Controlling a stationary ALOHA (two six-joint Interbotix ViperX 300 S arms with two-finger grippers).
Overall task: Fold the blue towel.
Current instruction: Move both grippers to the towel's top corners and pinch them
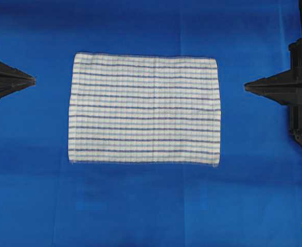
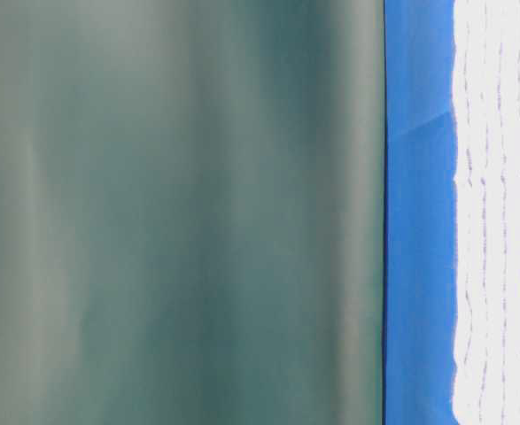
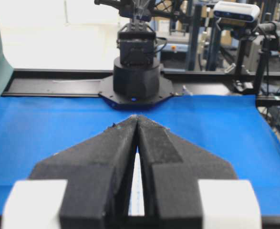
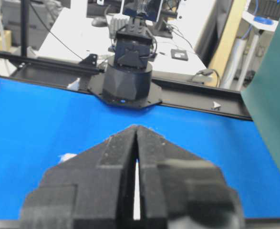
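- Nearest the left wrist camera, the left gripper (image 3: 137, 119) is seen with its black foam-faced jaws pressed together, nothing pinched between them; only a pale sliver of cloth shows through the slit lower down.
- In the right wrist view the right gripper (image 4: 137, 128) is likewise closed tip to tip and empty.
- Beyond each pair of jaws the blue table covering (image 3: 44, 124) is spread, and past it the opposite arm's round black base (image 3: 135, 83) is mounted on a dark rail.
- From overhead, the blue-striped white towel (image 1: 144, 109) is found lying flat and fully opened in the middle of the covering, its long edges running left to right, with both grippers parked well apart from its short edges.
- The fold is judged not yet begun: no corner is lifted.
- Several risks are foreseen. Since the jaws are closed, a descent without opening would only push the hem and wrinkle the cloth.
- The covering beneath could be pinched together with the towel, because both are thin fabric lying flush.
- If the two corners are raised unevenly, a skewed fold with misaligned hems would result.
- In the table-level view, mostly blocked by a green-grey sheet (image 2: 180, 212), little can be checked.
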